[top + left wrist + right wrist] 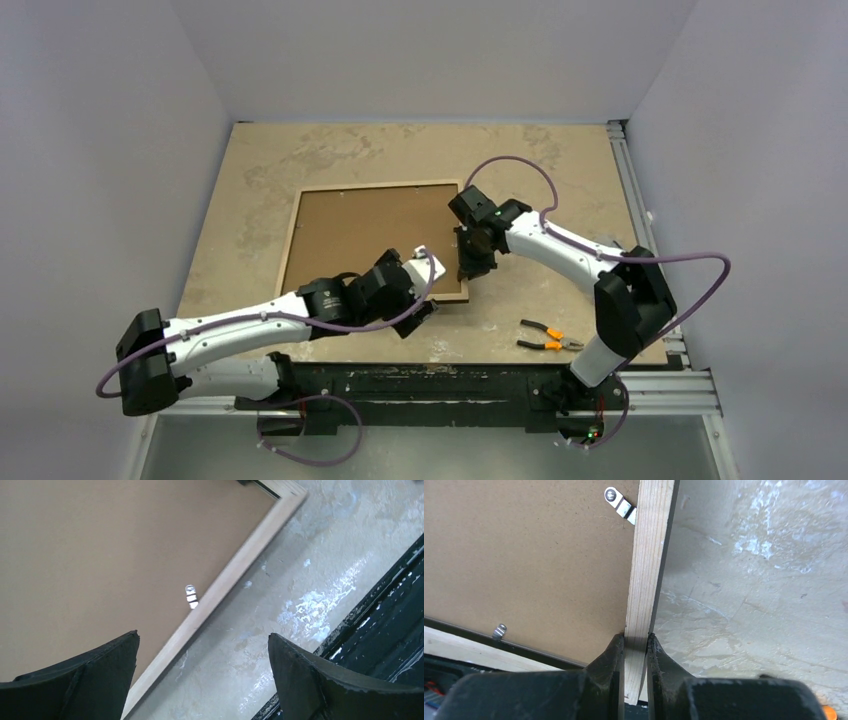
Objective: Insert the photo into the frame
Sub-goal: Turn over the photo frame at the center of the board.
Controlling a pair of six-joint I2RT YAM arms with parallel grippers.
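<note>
While my right pincer (635, 647) clamps the pale, grainy wooden rail of the frame (647, 570), my left pincer (202, 636) hangs spread wide over the smooth brown backing board (100, 555).

R gripper (636, 647) pinches frame (650, 555) wood rail; brown backing board (524, 555) w/ metal tabs (619, 502) inside; tabletop (764, 580) right.

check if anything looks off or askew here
The frame lies back up, the right tool shut on its right rail, which seems lifted off the table, judging by the shadow. Orange-handled pliers lie loose nearby. No photo is visible.
</note>
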